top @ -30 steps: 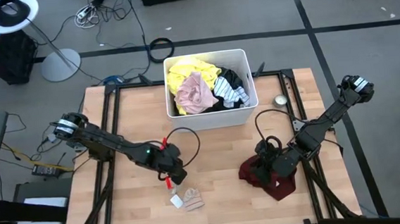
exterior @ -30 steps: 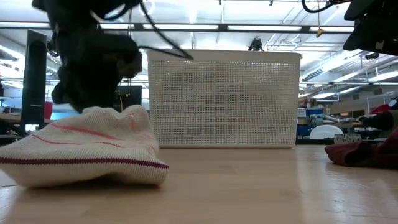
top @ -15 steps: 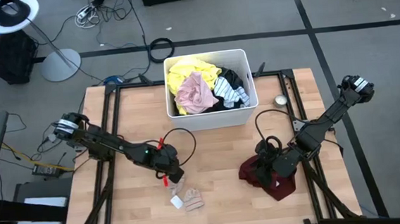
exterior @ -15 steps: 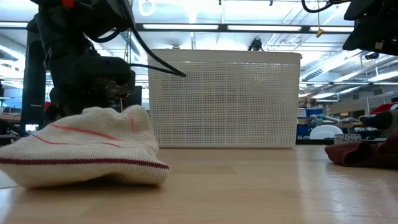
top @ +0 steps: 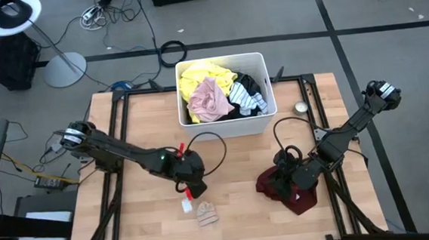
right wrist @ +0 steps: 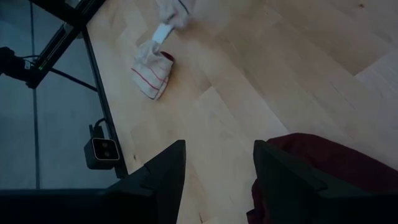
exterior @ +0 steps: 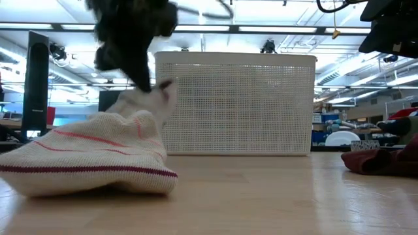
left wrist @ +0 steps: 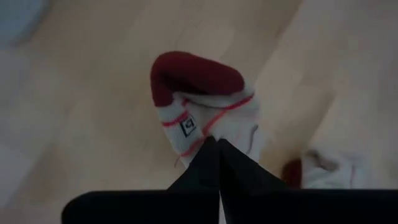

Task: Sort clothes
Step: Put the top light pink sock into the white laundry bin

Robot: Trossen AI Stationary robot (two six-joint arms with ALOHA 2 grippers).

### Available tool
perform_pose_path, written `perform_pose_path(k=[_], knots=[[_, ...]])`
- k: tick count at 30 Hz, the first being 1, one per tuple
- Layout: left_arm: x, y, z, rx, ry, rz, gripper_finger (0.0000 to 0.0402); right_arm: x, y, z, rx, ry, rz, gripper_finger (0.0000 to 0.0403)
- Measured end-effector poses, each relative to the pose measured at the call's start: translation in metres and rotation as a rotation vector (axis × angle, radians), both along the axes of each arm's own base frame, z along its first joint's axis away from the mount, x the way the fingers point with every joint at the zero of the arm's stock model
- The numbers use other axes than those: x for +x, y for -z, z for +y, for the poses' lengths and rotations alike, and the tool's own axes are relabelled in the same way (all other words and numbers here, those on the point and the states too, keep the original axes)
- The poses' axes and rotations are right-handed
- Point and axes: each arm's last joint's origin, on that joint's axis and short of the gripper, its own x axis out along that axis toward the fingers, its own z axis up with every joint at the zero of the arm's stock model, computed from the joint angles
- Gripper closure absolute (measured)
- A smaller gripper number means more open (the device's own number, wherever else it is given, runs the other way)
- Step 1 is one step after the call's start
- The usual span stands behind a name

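Left gripper [top: 193,191] pinched a white sock [left wrist: 202,112] at table's 6 o'clock; right gripper [right wrist: 217,171] sat spread by the maroon garment [top: 287,190].

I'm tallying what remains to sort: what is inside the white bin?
In the white bin lie a yellow garment, a pale pink one and dark and striped fabric. Anything beneath them is covered.

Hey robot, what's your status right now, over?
Left gripper shut on a white red-striped sock, lifting it. Second sock lies on table. Right gripper open beside the maroon garment. Nothing blocking the bin.
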Motion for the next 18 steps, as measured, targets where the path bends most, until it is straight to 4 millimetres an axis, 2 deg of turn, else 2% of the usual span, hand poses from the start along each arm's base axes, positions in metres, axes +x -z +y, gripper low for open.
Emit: perform_pose_path(k=[8,13,18], knots=[[0.023,-0.069,0.012,0.102,0.069,-0.138,0.0401,0.000,0.000,0.000,-0.002,-0.001,-0.002,0.0214],[0.035,-0.111,0.036,0.177,0.095,-0.248,0.0401,0.001,-0.001,0.000,-0.006,0.008,-0.013,0.0214],[0.041,-0.147,0.070,0.266,0.099,-0.335,0.0401,0.001,-0.002,0.000,-0.011,0.025,-0.033,0.0214]])
